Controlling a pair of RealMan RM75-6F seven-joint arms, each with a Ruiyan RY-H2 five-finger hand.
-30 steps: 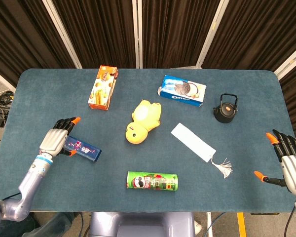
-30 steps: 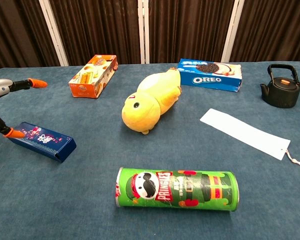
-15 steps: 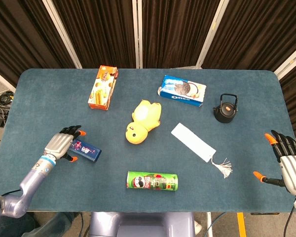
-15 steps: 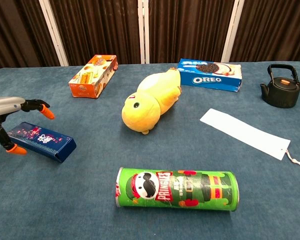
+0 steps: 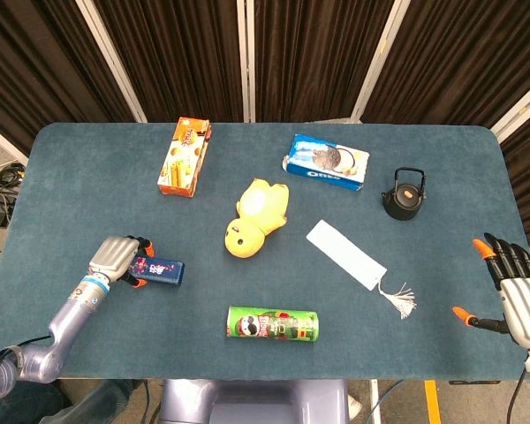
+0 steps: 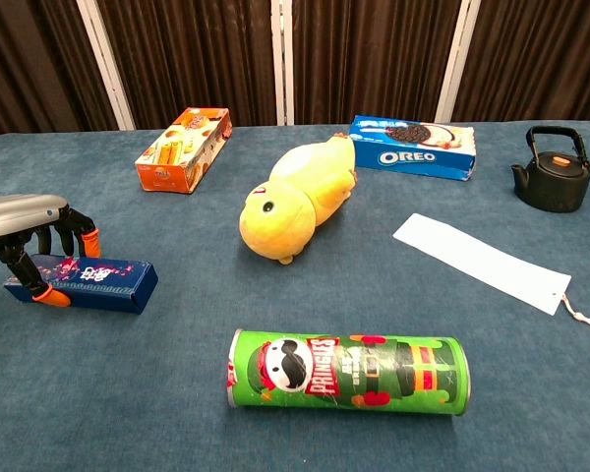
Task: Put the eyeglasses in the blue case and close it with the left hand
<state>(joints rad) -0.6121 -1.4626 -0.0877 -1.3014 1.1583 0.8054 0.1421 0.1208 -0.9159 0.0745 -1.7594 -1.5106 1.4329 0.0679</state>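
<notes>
Blue case point(image 5: 158, 270) on the near left of the counter point(image 5: 442, 177), gripped by the left robot hand point(image 5: 115, 259).

The case lies shut, its long axis running roughly left to right, stretching away from the robot hand toward the counter's middle. The left robot hand comes at it from the left end, fingers curled over the far side and thumb on the near side, pinching that end. The right robot hand point(image 5: 512, 287) hovers well apart at the far right edge, fingers spread, holding nothing. No eyeglasses are visible anywhere; whether they sit inside the case cannot be told.
</notes>
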